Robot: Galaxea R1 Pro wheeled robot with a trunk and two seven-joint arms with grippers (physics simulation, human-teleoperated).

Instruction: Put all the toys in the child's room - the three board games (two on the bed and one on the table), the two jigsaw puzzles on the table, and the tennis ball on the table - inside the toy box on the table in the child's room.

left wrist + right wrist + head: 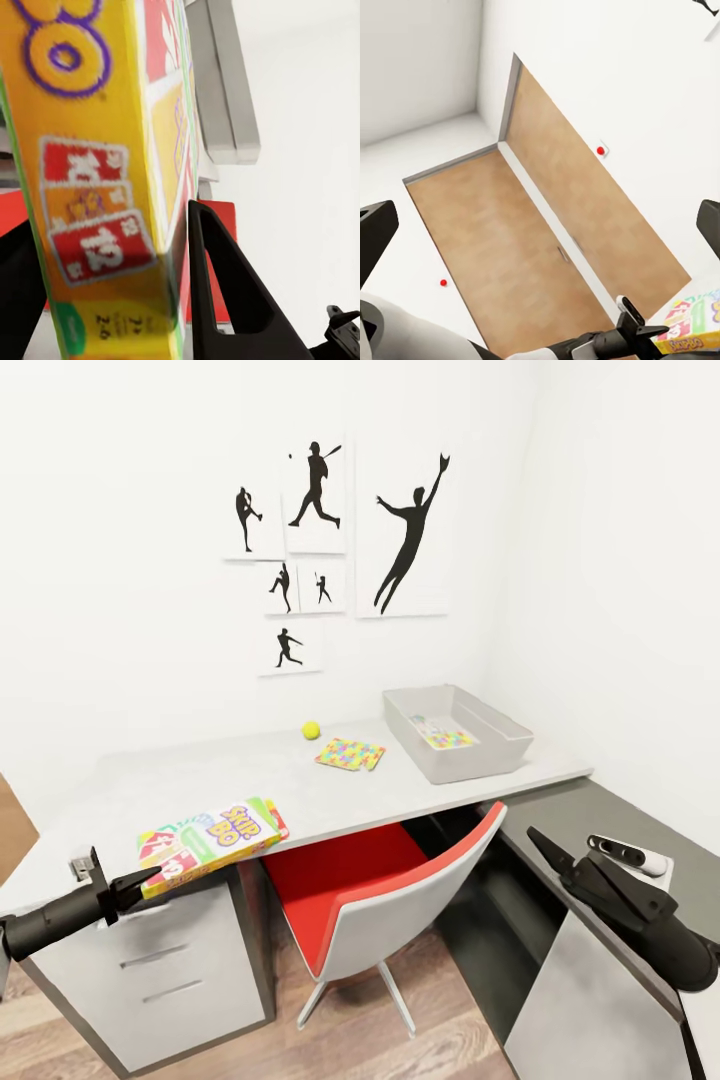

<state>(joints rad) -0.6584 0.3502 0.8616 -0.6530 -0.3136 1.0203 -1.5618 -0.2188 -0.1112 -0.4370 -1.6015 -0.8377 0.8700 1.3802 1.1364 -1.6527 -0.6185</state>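
Note:
My left gripper [152, 879] is shut on a board game [208, 837] with "Skip-Bo" lettering, at the front left edge of the white table [200, 775]. An orange-red edge shows just behind the box. The left wrist view has the box [90, 187] clamped between the black fingers [225, 300]. Near the back of the table lie the tennis ball [311, 730] and a jigsaw puzzle [350, 753]. The grey toy box [500, 745] stands at the far right with another puzzle [443, 737] inside. My right gripper [545, 845] hangs open and empty at the lower right, away from the table.
A red-and-white chair [390, 890] is tucked under the table, beside white drawers [160, 960]. At the right runs a lower dark-grey cabinet [620, 815] carrying a small white-and-black object [630, 853]. The right wrist view looks at wooden doors [525, 225] between white walls.

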